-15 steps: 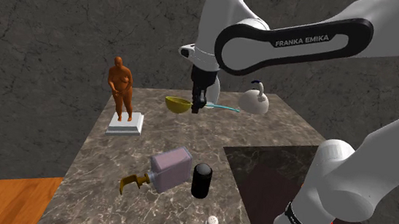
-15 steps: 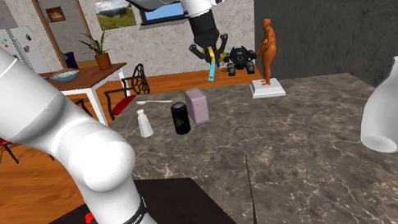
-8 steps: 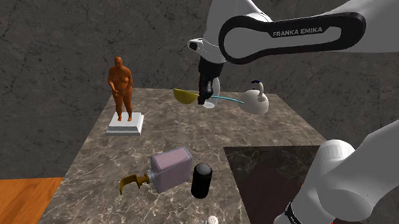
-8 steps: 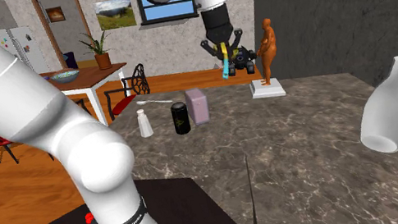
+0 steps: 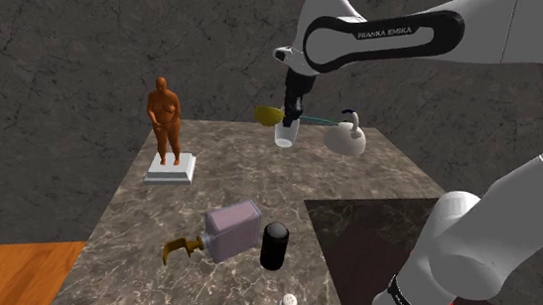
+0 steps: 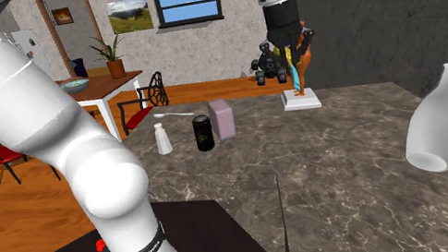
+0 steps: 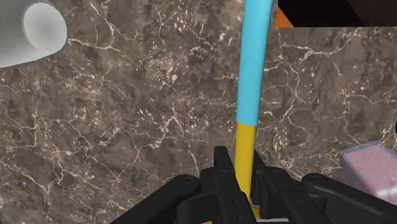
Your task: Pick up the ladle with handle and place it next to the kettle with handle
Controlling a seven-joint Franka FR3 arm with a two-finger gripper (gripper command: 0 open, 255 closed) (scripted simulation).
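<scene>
In the shoulder view a statue (image 5: 166, 123) is seen at the left of the counter (image 5: 257, 180), well apart from the work. The ladle (image 5: 268, 113) is held in the air over the counter's far part, with its yellow bowl toward that view's left and its blue handle pointing right toward the kettle (image 5: 345, 135). The tool (image 5: 290, 106) is closed on the handle close to the bowl. In the wrist view the yellow stretch of handle is clasped between the fingers (image 7: 222, 168). A glass (image 5: 286, 135) is seen just below the tool, left of the kettle.

The carry is judged still under way, and the setting-down is not yet begun. A bare patch of counter just beside the kettle should be chosen, clear of the glass. Because the handle's tip is nearest the kettle, the approach should be made slowly so that the kettle is not knocked. The ladle should be lowered level until the bowl rests on the counter, and only then should the grip be released.
</scene>
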